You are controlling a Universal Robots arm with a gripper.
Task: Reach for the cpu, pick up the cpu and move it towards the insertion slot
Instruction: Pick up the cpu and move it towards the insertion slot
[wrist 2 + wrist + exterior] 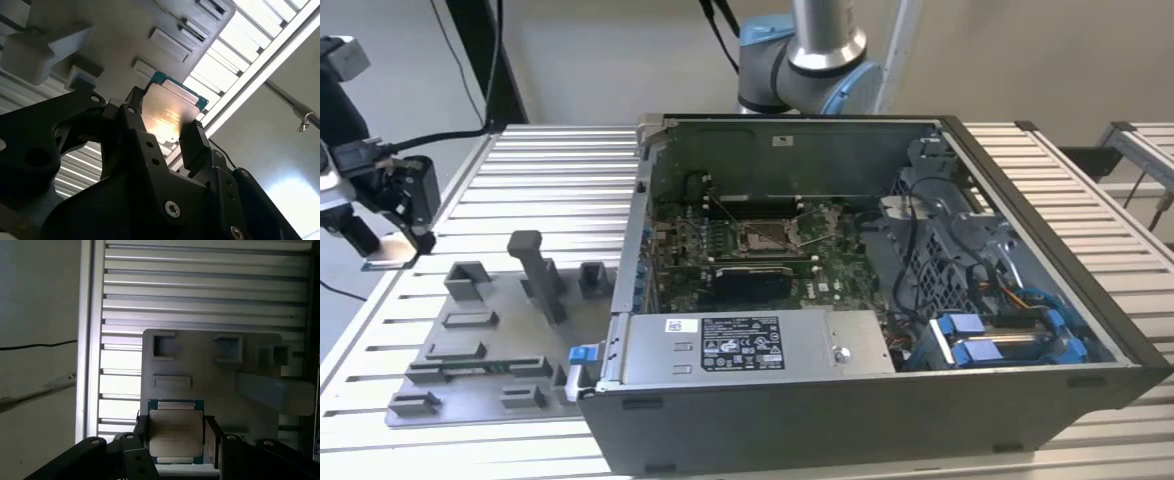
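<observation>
My claw [176,438] clamps the cpu [176,429] by opposite edges, sparing its face; apparently lifted off the grey fixture plate [202,367].

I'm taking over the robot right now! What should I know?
The gripper is shut on the chip, one finger on each side.
It is at the exterior view's left, near the grey plate.
The socket sits inside the computer case, with no chip in it.
Done: chip grabbed.
Left: the chip is not yet at the socket.
</observation>
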